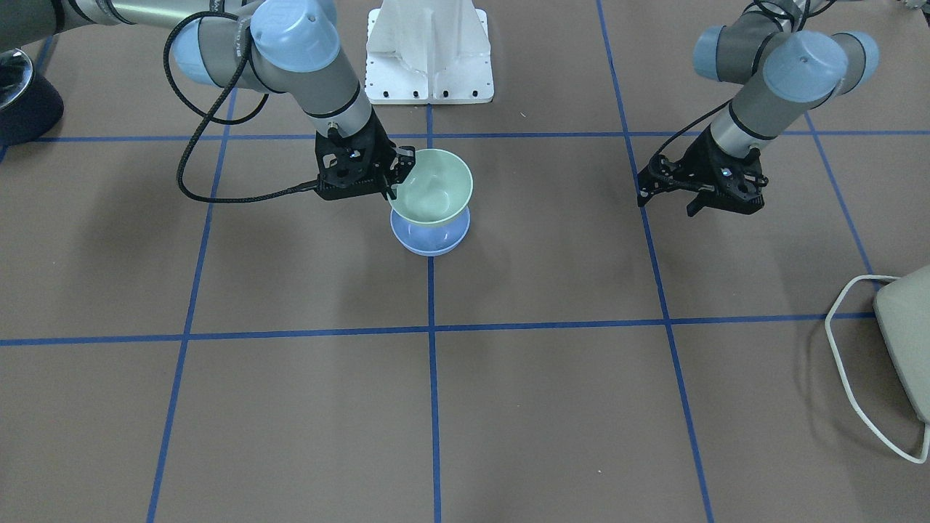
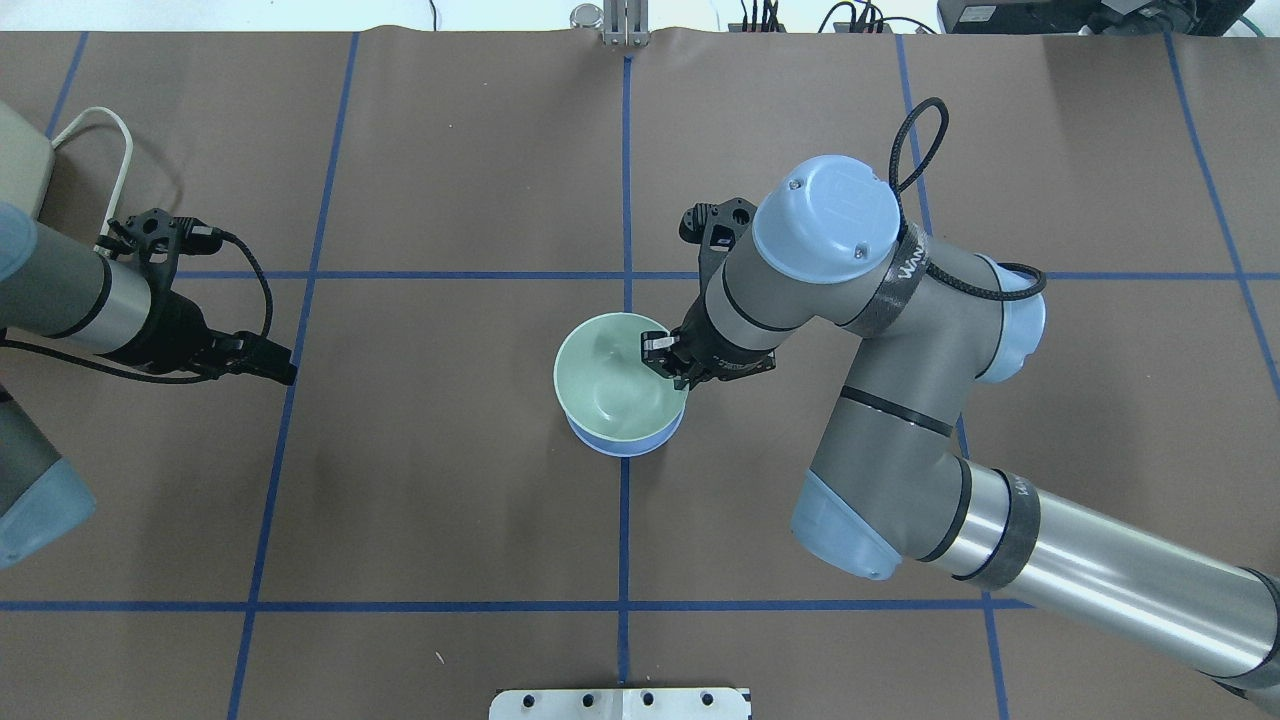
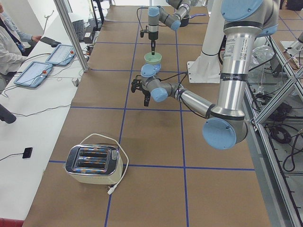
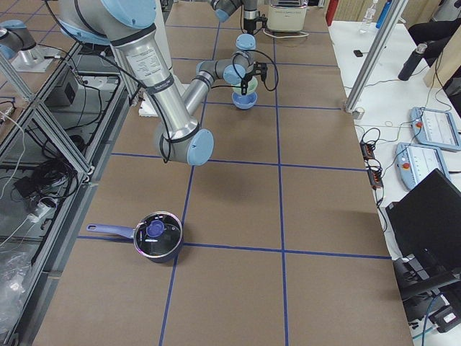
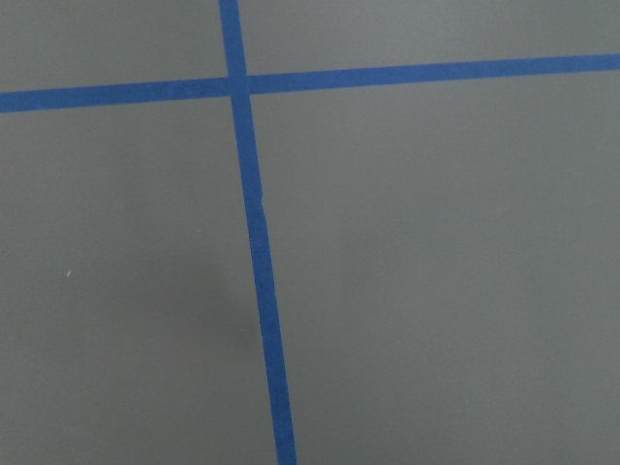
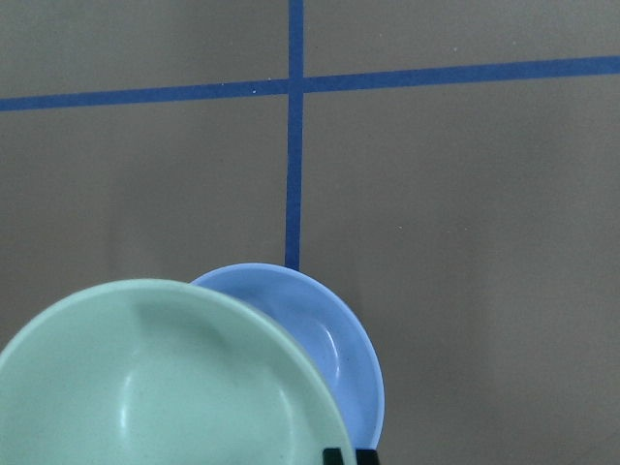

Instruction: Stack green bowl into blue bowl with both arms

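Observation:
My right gripper [image 1: 396, 178] is shut on the rim of the pale green bowl [image 1: 432, 189] and holds it tilted just above the pale blue bowl [image 1: 429, 240]. The blue bowl stands on the table on the centre tape line. In the overhead view the green bowl [image 2: 610, 385] covers most of the blue bowl [image 2: 625, 445]. The right wrist view shows the green bowl [image 6: 165, 387] overlapping the blue bowl [image 6: 320, 320]. My left gripper [image 2: 275, 365] hovers empty, far out on my left, and looks open.
A white toaster [image 3: 92, 163] with a loose cord sits at my far left end. A dark pot [image 4: 157, 236] with a lid sits at my far right end. The white pedestal base [image 1: 429, 51] is behind the bowls.

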You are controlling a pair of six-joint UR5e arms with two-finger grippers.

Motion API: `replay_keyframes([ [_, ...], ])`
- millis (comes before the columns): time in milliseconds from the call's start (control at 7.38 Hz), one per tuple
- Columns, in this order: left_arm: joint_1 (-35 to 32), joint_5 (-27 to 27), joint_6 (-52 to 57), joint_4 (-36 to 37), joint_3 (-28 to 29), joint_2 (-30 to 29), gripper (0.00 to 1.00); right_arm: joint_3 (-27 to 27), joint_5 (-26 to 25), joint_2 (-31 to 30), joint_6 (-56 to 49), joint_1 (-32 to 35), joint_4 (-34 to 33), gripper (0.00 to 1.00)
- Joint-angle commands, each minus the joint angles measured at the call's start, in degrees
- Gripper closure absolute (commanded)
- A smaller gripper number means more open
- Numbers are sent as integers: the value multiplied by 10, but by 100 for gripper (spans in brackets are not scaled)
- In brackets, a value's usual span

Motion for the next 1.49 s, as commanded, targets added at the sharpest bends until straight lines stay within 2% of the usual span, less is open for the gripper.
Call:
replay_keyframes([
  [0,0,0,0,0,0,0,3,-12,-15,3,-7,-8,-2,100],
  [406,0,1,0,1,0,0,3,-28,-20,23,-7,-10,-2,100],
  [1219,0,1,-1,1,3,-2,3,-39,-39,17,-21,-10,-2,100],
  [1355,0,1,-1,1,3,-2,3,-40,-39,17,-21,-10,-2,95],
])
